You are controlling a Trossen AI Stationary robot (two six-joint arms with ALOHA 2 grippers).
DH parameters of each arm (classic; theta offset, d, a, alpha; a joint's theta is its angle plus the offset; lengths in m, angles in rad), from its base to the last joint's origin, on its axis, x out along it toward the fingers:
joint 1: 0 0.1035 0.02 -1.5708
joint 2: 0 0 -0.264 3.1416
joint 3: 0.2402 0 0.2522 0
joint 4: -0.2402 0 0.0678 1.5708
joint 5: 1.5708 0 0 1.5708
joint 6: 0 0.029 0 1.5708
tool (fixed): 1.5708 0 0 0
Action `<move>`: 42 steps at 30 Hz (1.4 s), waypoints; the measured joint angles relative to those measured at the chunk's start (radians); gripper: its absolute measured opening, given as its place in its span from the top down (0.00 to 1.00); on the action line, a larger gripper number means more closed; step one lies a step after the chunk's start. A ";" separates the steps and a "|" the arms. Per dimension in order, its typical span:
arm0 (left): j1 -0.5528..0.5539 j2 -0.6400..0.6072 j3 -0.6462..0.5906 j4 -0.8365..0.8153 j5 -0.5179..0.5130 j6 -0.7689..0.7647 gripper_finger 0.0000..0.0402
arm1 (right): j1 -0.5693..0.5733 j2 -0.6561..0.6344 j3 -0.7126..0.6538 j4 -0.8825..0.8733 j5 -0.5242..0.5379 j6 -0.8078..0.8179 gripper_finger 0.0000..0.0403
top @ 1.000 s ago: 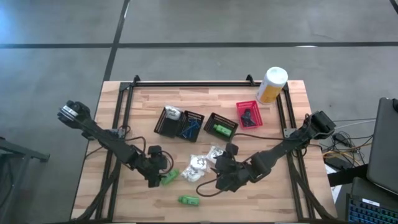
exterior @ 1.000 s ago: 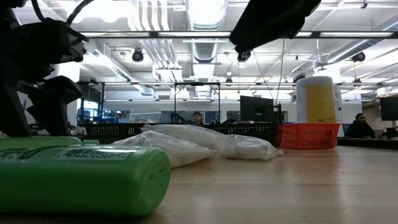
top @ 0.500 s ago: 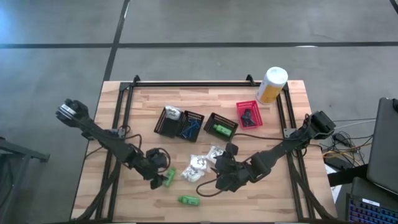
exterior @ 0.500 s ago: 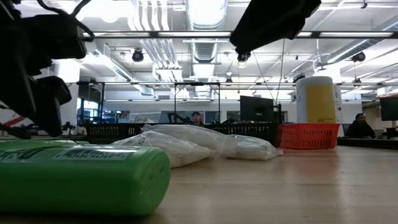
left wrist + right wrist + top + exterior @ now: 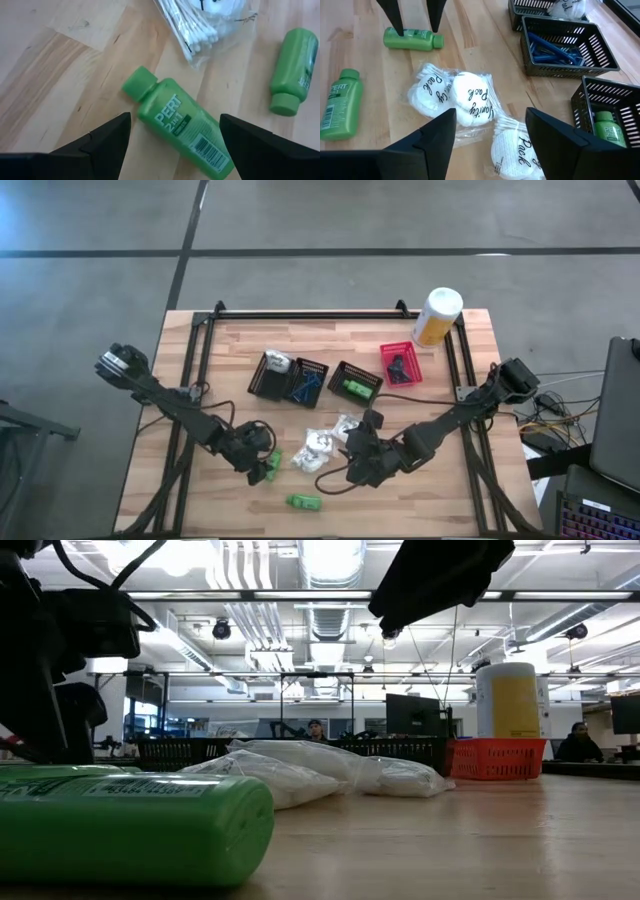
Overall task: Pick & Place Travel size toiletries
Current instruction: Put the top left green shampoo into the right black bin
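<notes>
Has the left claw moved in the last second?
Yes. The left claw shifted slightly right and down in the high view, toward the lone green bottle, now open over another green bottle.

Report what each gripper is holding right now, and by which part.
Nothing is held. The left gripper stands open astride a green bottle lying on the table, not yet closed on it. The right gripper hangs open above the white wrapped packs.

1. A tall white-and-yellow canister [image 5: 437, 317] stands upright at the far right corner of the wooden table [image 5: 230, 340].
2. A red mesh basket [image 5: 401, 364] sits just in front of the canister, toward the table's middle.
3. Three black mesh baskets [image 5: 300, 380] stand in a row beside the red one, farther from the canister.
4. A black frame rail [image 5: 300, 315] runs along the far edge, ending near the canister.
</notes>
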 joint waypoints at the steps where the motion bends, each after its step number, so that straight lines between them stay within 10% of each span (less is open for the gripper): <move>1: 0.000 0.003 0.000 0.004 0.000 0.000 0.23 | 0.000 0.000 0.000 0.000 0.000 0.000 0.41; 42: -0.027 0.076 0.001 -0.225 -0.040 0.315 0.25 | 0.000 0.000 -0.008 0.002 0.009 0.004 0.40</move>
